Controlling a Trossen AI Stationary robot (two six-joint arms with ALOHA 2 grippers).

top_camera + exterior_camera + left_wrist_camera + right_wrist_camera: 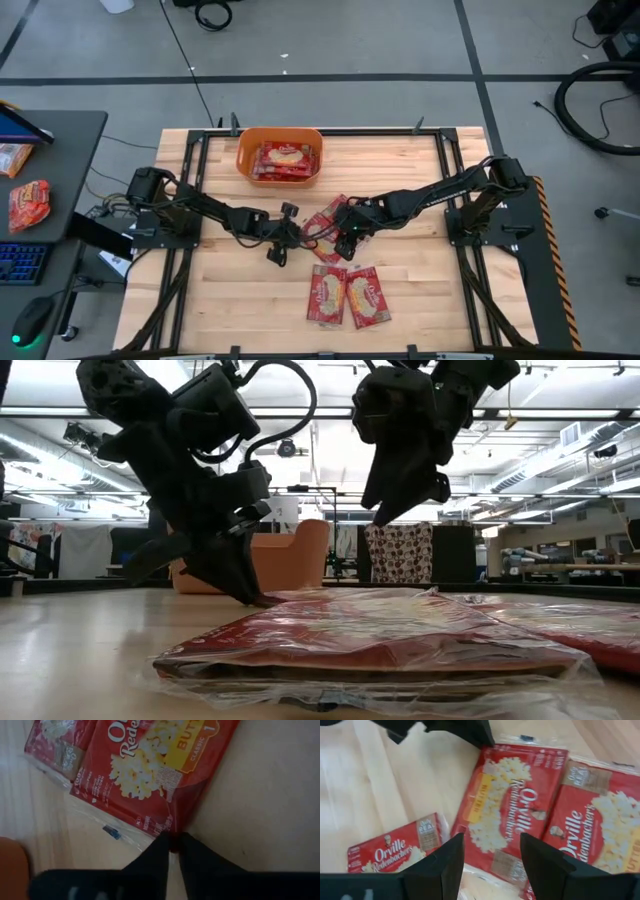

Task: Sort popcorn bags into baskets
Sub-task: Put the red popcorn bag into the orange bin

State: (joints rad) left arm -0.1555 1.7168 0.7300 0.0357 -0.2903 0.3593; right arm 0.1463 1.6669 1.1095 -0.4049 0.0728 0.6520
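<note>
Two red popcorn bags [325, 222] lie overlapping at the table's middle, between both grippers. My left gripper [297, 233] stands at their left side, fingers down and shut on the nearer bag [155, 765]. My right gripper [345, 228] hovers open above the same bags [512, 820], touching nothing; in the low view it [398, 510] is well above them. Two more bags [327, 295] [367, 297] lie flat side by side near the front edge. The orange basket [243, 150] sits at the far edge with several bags inside [283, 158]. My left gripper pinches the bag's corner [169, 827] between its two fingers [157, 855]. It comes slanting down from the table's left. The bag lies flat on the table, its edge [275, 602] beside the fingertips.
A grey side table [60, 150] left of the work table carries a keyboard, a mouse and two other snack packets [28, 203]. Black frame rails [470, 260] run along the table's sides. Bare wood lies to the front left [230, 300] and front right.
</note>
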